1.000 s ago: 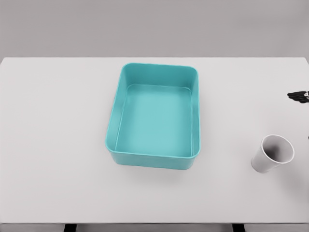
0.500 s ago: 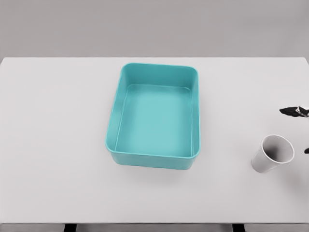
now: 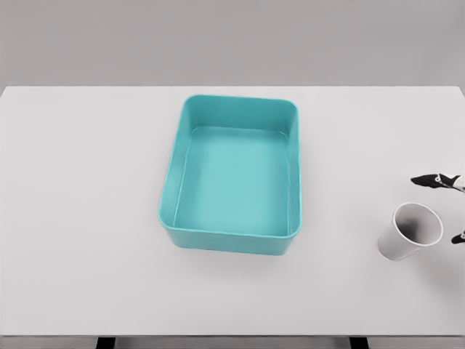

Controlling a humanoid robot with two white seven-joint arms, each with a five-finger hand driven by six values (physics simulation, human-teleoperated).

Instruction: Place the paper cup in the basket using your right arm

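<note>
A white paper cup [image 3: 409,232] stands upright on the white table [image 3: 87,218] near its right edge. A teal rectangular basket [image 3: 234,174] sits at the table's middle, with nothing in it. My right hand [image 3: 443,207] enters from the right edge; only dark fingertips [image 3: 434,179] show, one above the cup's rim and another [image 3: 458,238] just right of it. The fingers are spread on either side of the cup's right side and hold nothing. The rest of the hand and arm are cut off by the frame edge.
The table's front edge runs along the bottom of the view and its right edge lies just past the cup. A grey wall stands behind the table.
The right hand's fingertips have moved down and left toward the cup, and a second fingertip now shows beside the cup. Cup and basket have not moved.
</note>
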